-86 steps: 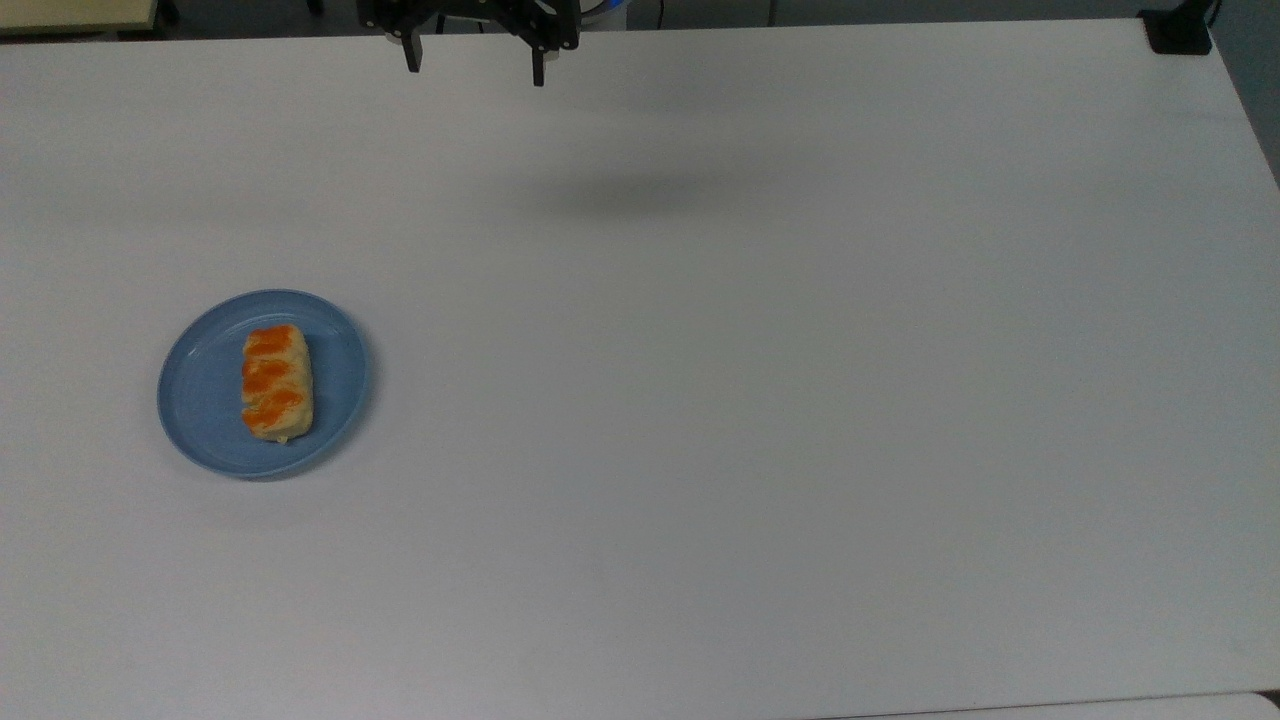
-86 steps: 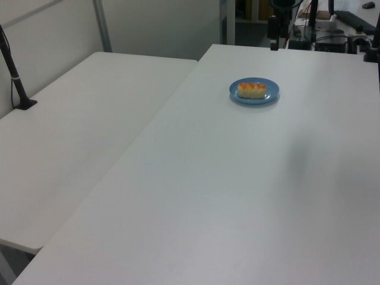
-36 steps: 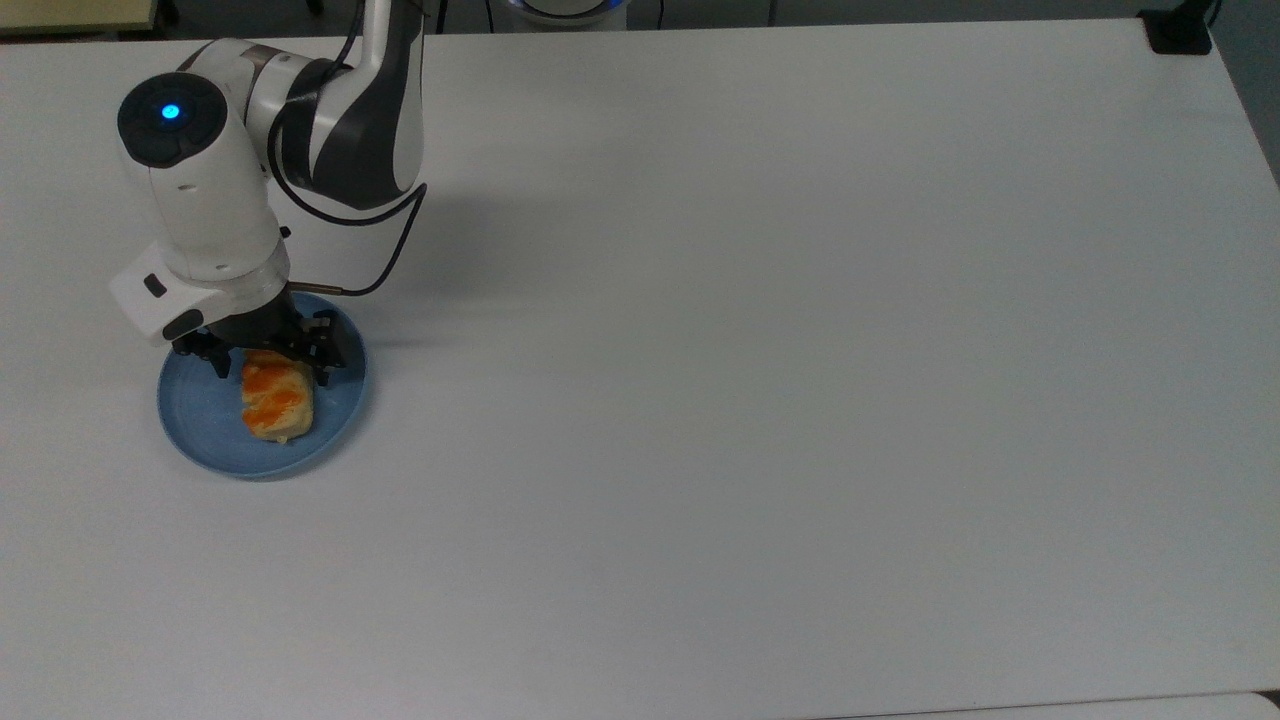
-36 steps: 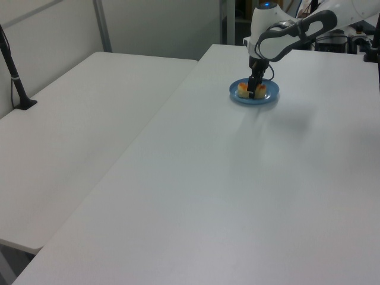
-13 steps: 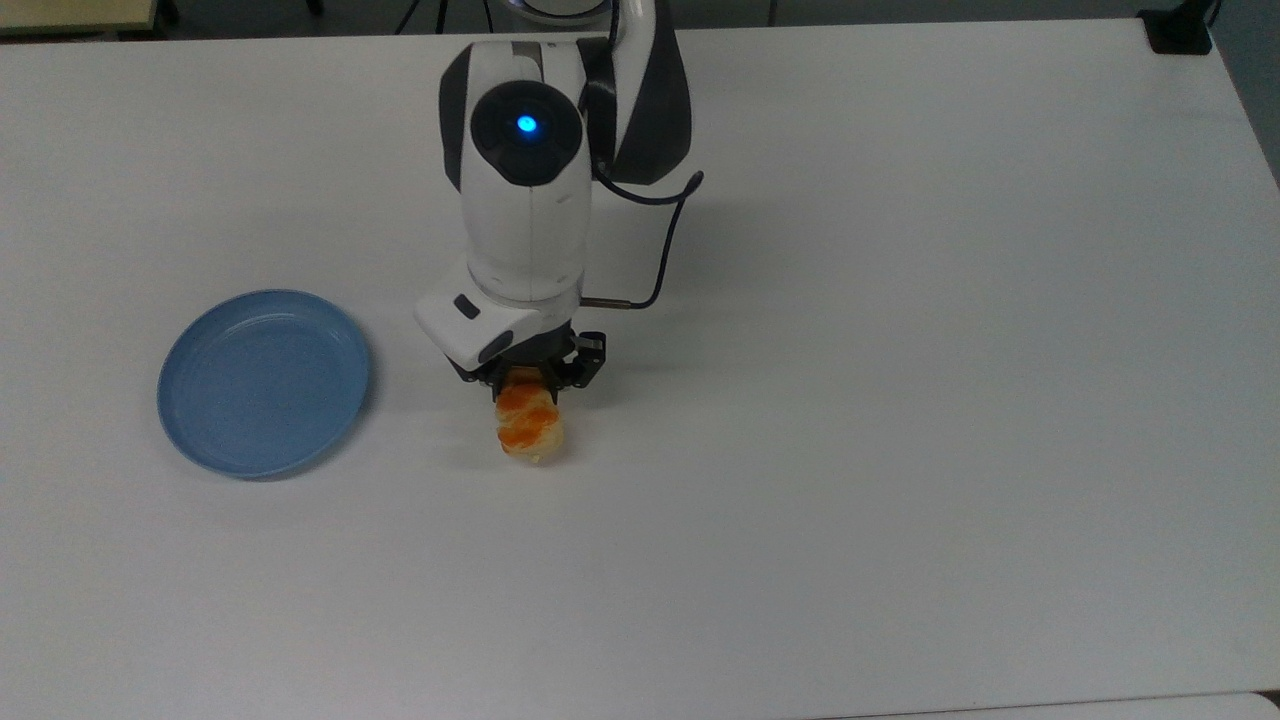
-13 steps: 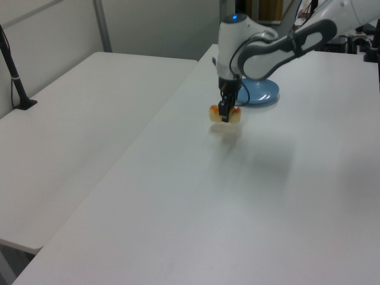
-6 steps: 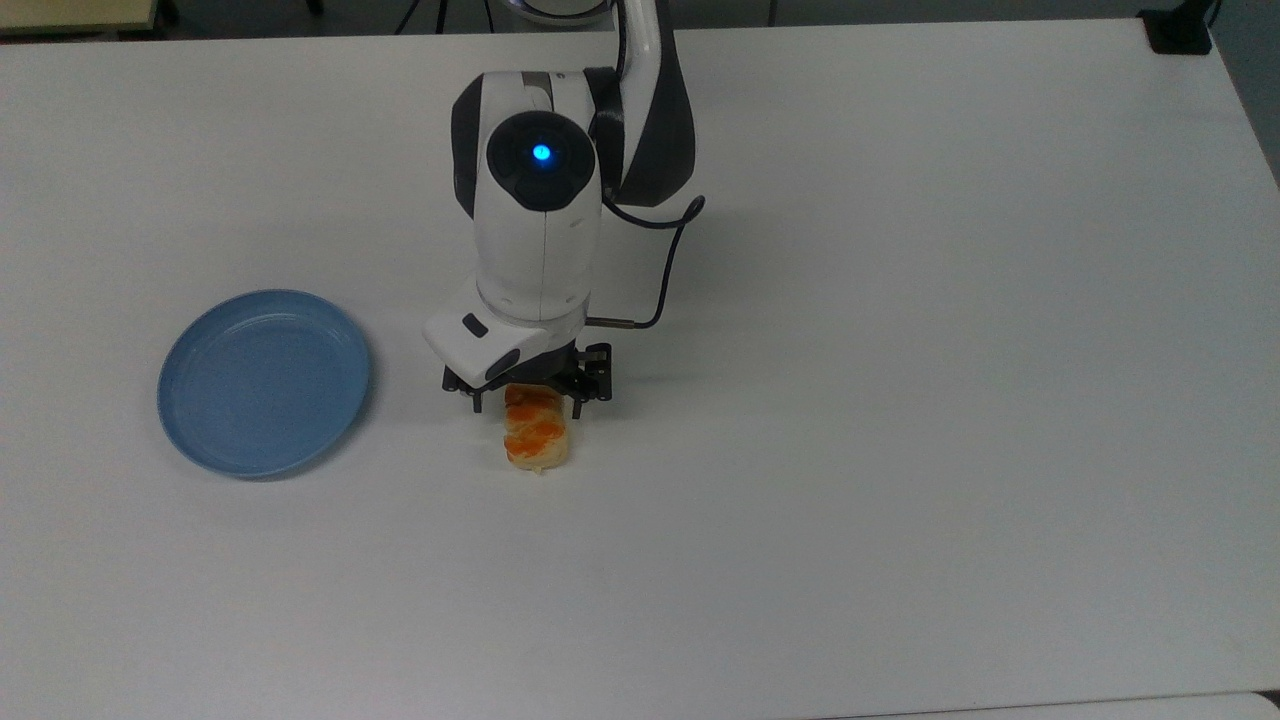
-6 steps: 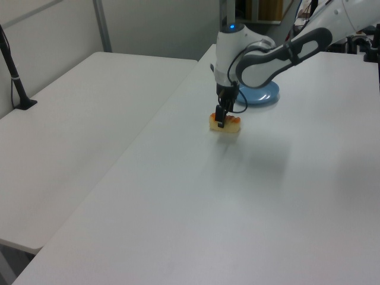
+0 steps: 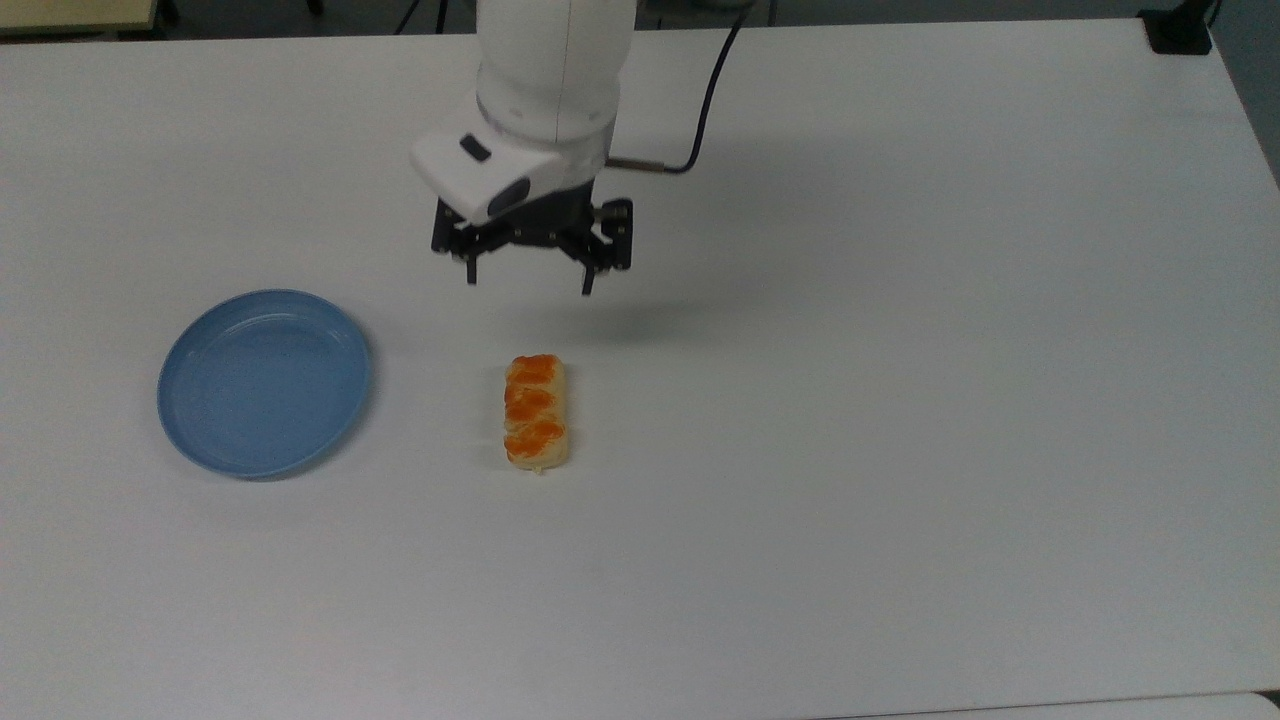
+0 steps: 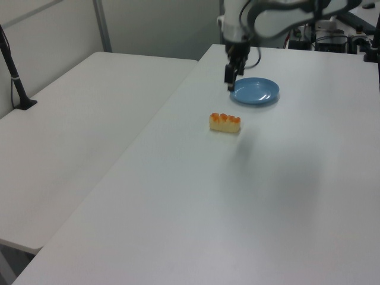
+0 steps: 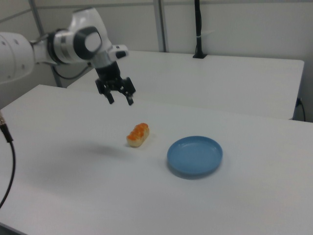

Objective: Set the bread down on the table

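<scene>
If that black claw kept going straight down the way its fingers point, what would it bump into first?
Most likely bare white tabletop. The open black two-finger gripper hangs above the table, and its shadow falls just beyond the orange-glazed tan bread bun, apart from the round blue plate. Depth is hard to judge.

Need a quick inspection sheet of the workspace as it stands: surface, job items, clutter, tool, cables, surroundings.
Surface: large white matte tabletop, bare apart from two items.
Job's things: small oblong tan bread with orange patches lies flat on the tabletop, apart from the round blue plate, which holds nothing.
Clutter: nothing seen.
Grippers: black two-finger tool open, raised above the tabletop, holding nothing.
Cables: dark cable runs from the wrist.
Surroundings: second white table alongside, with a black post.
</scene>
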